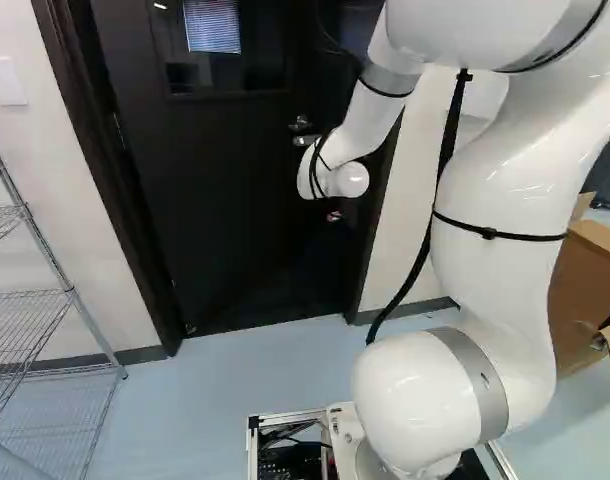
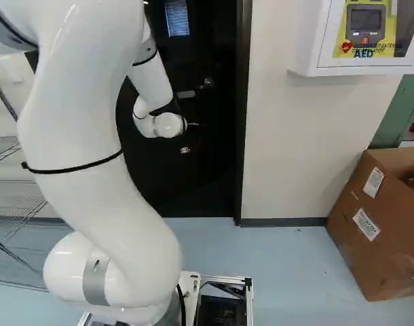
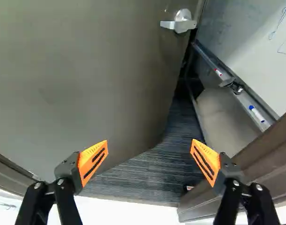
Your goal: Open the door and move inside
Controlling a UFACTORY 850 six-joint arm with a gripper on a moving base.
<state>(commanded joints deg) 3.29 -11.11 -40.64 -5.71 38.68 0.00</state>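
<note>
Two fingers of our gripper [image 3: 150, 154] stand spread wide with nothing between them. We see the door [image 3: 86, 79] ahead of the gripper, swung partly inward from the door frame [image 3: 255, 164], its lever handle [image 3: 179, 24] beyond the frame and well apart from the fingers. The likeliest trouble, we judge, is the door drifting back, since nothing grips it; a self-closing hinge (we can't tell if it has one) would push it into the gripper. If we drive in off line, a fingertip could catch the jamb, or the base [image 2: 189, 285] could clip the frame's foot. The bent arm [image 1: 505, 200] reaches out sideways too, so a late turn might knock it against the frame. Backing away to line up again risks the wire rack [image 1: 45, 300] beside the frame. Inside the frame, the marker tray [image 3: 244, 96] could snag the gripper if we swing wide.
</note>
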